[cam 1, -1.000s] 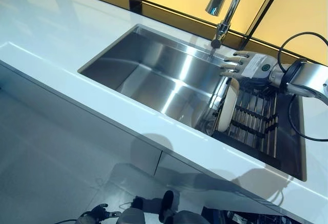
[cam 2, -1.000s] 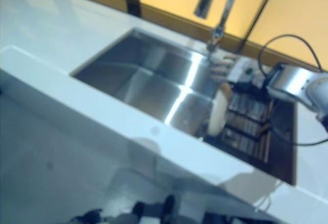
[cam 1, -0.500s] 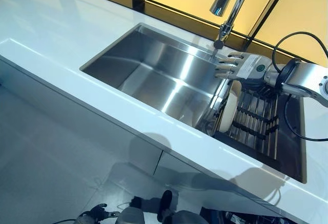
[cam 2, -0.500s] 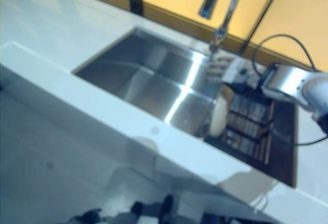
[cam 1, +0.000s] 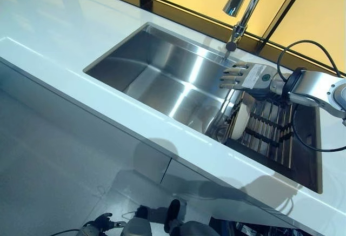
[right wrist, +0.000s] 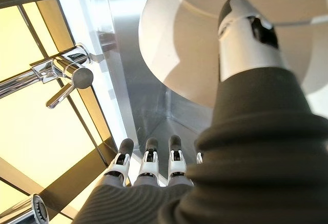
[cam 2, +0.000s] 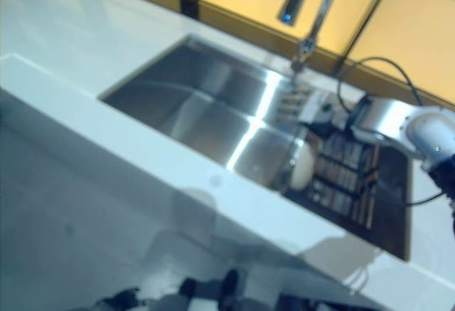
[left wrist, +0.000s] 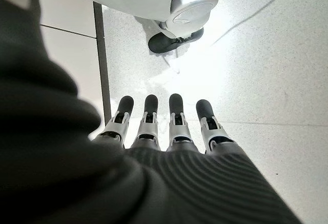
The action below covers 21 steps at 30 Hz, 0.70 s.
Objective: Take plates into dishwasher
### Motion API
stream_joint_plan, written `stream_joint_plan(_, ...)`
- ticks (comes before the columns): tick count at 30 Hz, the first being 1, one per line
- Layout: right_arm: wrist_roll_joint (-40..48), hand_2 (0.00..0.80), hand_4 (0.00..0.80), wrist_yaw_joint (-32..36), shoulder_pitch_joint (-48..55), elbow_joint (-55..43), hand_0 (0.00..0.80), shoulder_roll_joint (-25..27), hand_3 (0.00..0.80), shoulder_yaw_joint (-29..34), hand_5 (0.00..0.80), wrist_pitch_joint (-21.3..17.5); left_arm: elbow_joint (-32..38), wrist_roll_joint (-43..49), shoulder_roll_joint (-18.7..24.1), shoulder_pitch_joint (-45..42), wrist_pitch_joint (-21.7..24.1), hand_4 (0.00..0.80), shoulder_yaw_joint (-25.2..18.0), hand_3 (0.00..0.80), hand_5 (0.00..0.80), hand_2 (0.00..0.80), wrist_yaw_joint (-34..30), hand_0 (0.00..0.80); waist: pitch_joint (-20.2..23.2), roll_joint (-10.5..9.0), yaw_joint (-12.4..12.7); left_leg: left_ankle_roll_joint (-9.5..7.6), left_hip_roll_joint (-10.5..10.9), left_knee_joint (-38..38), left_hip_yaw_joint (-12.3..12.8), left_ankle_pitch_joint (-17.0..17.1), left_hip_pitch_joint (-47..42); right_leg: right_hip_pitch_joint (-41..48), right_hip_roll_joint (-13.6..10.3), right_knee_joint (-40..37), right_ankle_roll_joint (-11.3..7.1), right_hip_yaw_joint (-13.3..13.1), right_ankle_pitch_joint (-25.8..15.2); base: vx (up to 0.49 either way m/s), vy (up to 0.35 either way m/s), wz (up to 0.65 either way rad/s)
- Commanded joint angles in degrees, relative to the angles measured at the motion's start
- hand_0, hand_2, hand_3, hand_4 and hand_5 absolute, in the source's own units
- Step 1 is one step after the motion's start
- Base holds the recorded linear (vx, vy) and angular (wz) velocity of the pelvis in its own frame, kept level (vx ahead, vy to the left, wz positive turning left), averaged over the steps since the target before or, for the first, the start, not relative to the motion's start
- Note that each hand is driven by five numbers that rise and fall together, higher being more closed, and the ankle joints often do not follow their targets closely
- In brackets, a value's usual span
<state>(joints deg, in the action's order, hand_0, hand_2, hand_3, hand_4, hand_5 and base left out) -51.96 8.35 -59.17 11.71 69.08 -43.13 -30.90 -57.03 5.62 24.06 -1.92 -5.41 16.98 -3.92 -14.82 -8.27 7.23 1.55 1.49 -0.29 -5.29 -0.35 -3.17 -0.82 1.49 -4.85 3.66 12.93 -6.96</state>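
Note:
A white plate [cam 1: 240, 119] stands on edge at the left end of a dark dish rack [cam 1: 275, 134] set in the sink. My right hand [cam 1: 253, 77] hovers just above the plate's top edge, fingers straight and pointing left over the basin. In the right wrist view the plate [right wrist: 179, 49] lies past my thumb [right wrist: 247, 35], whose tip is against or just before its face; the fingers [right wrist: 148, 161] are straight and hold nothing. My left hand [left wrist: 174, 127] shows at the bottom left of both eye views and in its wrist view, fingers straight, hanging down over the floor.
The steel sink basin [cam 1: 162, 79] lies left of the rack. A tall faucet [cam 1: 241, 5] rises behind my right hand. A white countertop [cam 1: 54, 31] surrounds the sink, with windows behind. Grey floor shows below the counter's front edge.
My right hand has moved left and slightly down, from behind the plate's top to over its left side, further out over the basin. The plate stays in the rack.

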Motion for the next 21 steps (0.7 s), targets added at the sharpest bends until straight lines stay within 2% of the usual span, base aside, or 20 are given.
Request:
stream_joint_plan(1,3.4,0.0,0.0,0.1,-0.6,1.4,0.0,-0.6,0.0,1.2,0.0,1.8,0.5,1.6,2.6,0.9,0.8,0.0,0.2,0.0,0.0,0.0,0.4,0.0,0.8,-1.63,0.6,-0.92,-1.1,3.4,3.0,-3.4,5.9,4.2,1.8,2.7,-1.8,0.2,12.7,0.0,0.0,0.0)
stream_joint_plan(21,2.2,0.0,0.0,2.1,2.4,2.7,0.0,1.2,0.0,2.6,0.0,1.0,1.6,1.4,3.1,0.9,0.6,0.0,-0.3,0.0,0.0,0.0,0.5,0.0,0.0,-1.56,0.2,-1.29,-1.0,2.6,3.2,-3.2,5.7,3.6,1.7,3.4,-1.81,0.3,12.7,0.0,0.0,0.0)
